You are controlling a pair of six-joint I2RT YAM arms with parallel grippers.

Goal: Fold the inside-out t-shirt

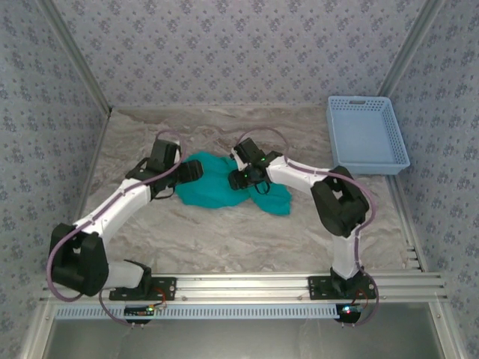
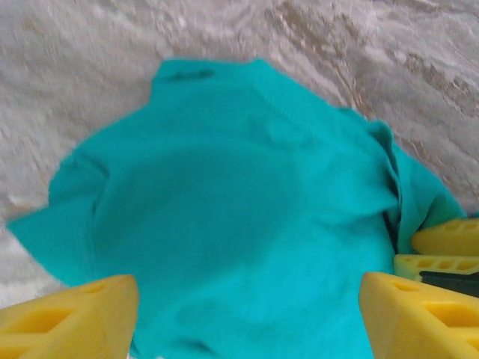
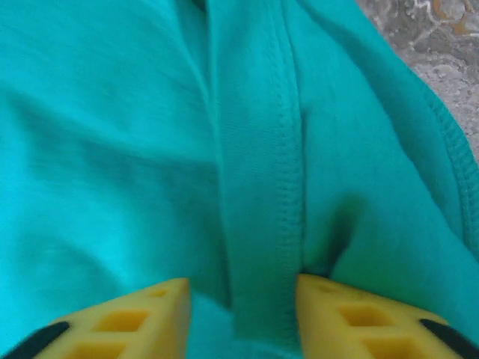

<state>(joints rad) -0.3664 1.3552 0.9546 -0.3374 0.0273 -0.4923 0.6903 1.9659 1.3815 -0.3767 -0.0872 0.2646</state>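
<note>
garment: inside-out t-shirt [image 1: 217, 193], teal, lying in a rumpled heap at mid-counter, not yet spread flat and with no clean fold in it.
support: counter [image 1: 224, 243] under a marbled cloth; light blue basket [image 1: 367, 138] sits at the far right corner, well apart from the garment.
left claw [image 2: 247, 307]: spread wide, hovering over the garment's left side with nothing between its fingers; a sleeve lies ahead of it.
right claw [image 3: 243, 299]: drawn in on a stitched fold [image 3: 258, 187] of the garment, which lies between the two fingers with space still left (judged still closing, not yet a pinch on the fabric).
step in hand: judged to be the opening step, taking hold of the heap at two points so it can be lifted and laid out.
progress: early; no folding has been done.
next move calls for: lower the left claw onto the near edge of the fabric and close it on a single layer, then draw both claws apart to tension and flatten the garment.
caution: a pinch through several layers would drag the heap instead of opening it.
</note>
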